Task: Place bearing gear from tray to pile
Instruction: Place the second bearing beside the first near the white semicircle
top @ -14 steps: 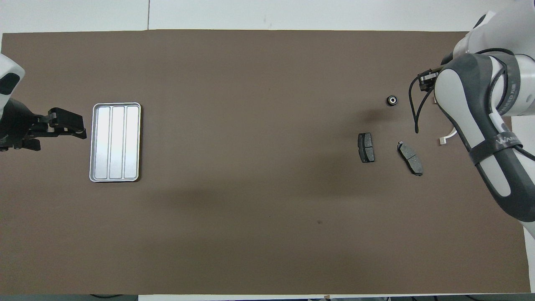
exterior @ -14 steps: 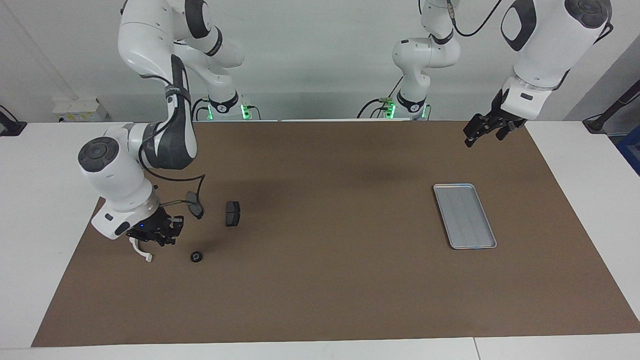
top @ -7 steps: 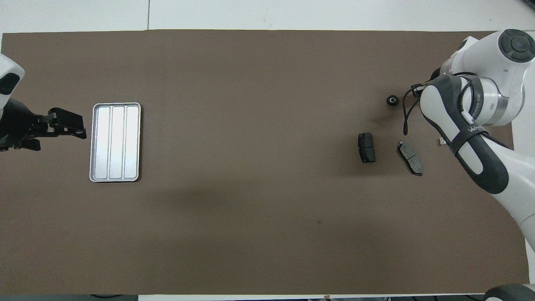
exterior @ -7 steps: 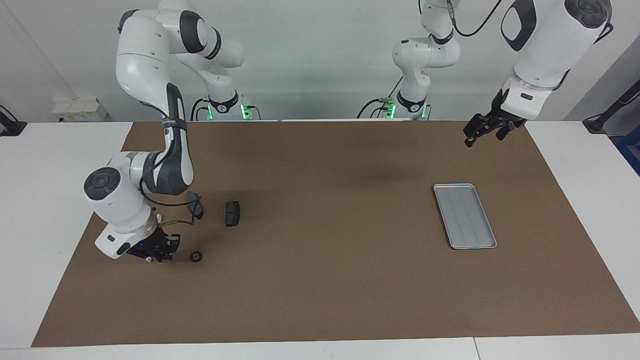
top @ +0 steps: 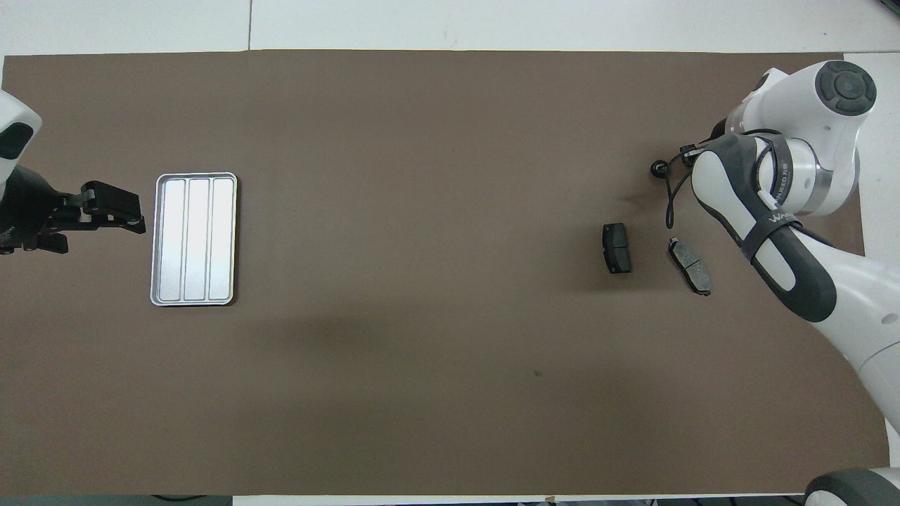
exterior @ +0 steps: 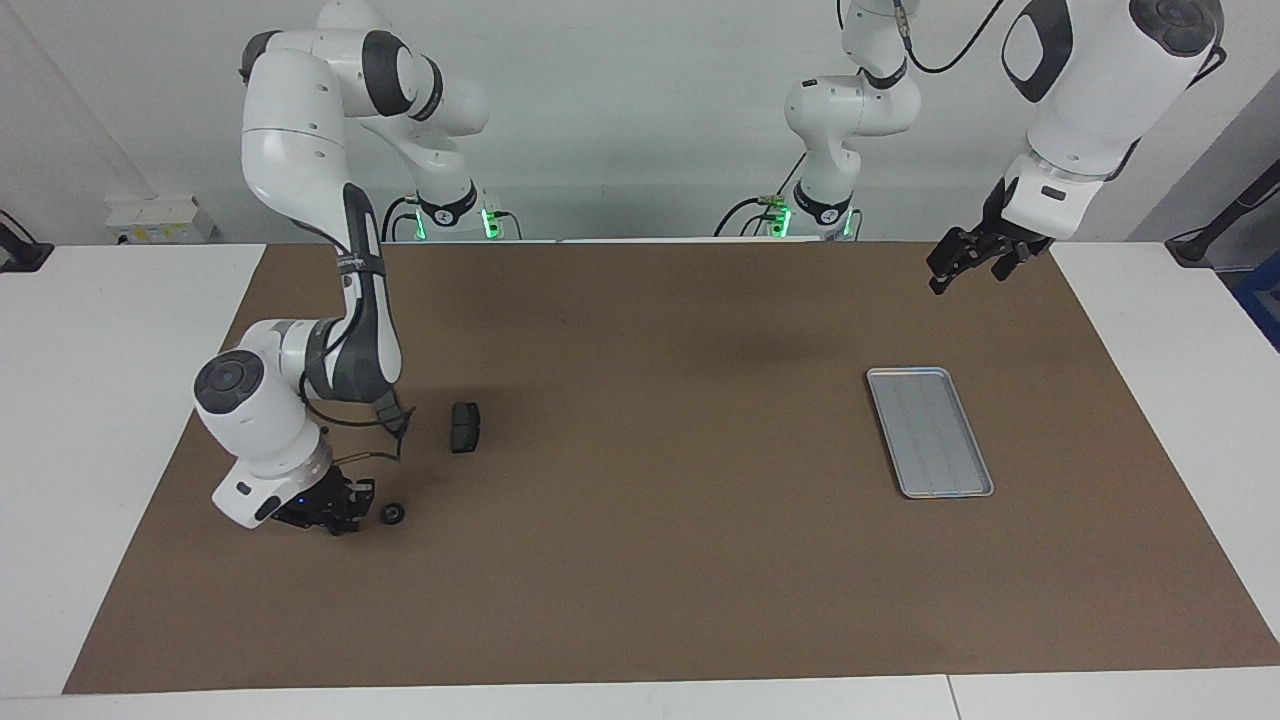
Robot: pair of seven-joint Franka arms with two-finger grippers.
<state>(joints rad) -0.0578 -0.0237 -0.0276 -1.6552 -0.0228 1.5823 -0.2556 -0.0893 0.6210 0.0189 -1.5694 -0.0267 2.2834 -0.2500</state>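
The right tool (exterior: 350, 512), closed on something, has lowered beside the bearing gear (exterior: 393, 514), overhead arm-hidden.

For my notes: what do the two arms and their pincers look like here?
Both arms are glossy white with rounded shells, dark grey joint bands and round dark grey caps. The right arm carries a loose black cable near its wrist and a black pincer. The left arm has a black cable near its base and a black pincer. Green lights glow at both bases.
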